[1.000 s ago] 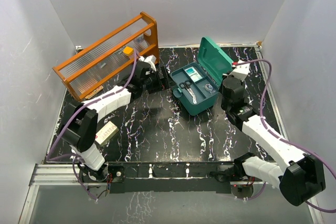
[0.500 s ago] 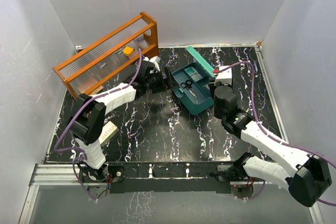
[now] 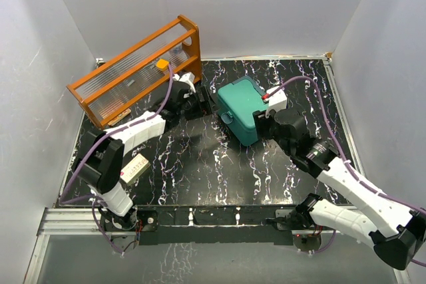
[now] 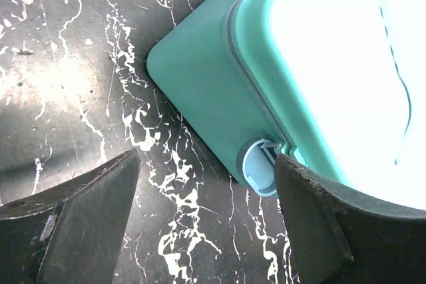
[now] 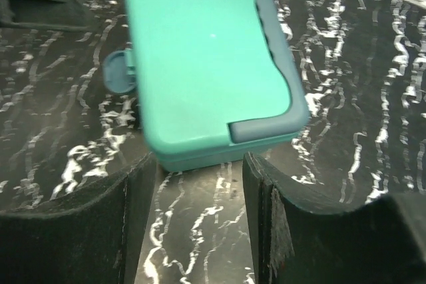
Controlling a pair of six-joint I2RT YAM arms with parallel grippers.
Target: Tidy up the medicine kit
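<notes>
From above: finds the medicine kit (image 3: 243, 108) shut on the dark marbled counter (image 3: 200, 164), a teal-green rounded box set askew, with the orange rack (image 3: 133, 71) off to its far left. Puts the left tool (image 3: 202, 106) just beside the kit's left side and the right tool (image 3: 266, 122) at its near right corner.

From the left wrist: shows a rounded corner of the medicine kit (image 4: 213, 84), with a round light-blue tab (image 4: 259, 167) on its side. Shows the left tool (image 4: 205, 164) spread wide, gripping nothing, close before that corner.

From the right wrist: looks down on the medicine kit (image 5: 206, 51) and its flat lid. Shows the right tool (image 5: 200, 177) parted, empty, just short of the kit's nearest edge.
</notes>
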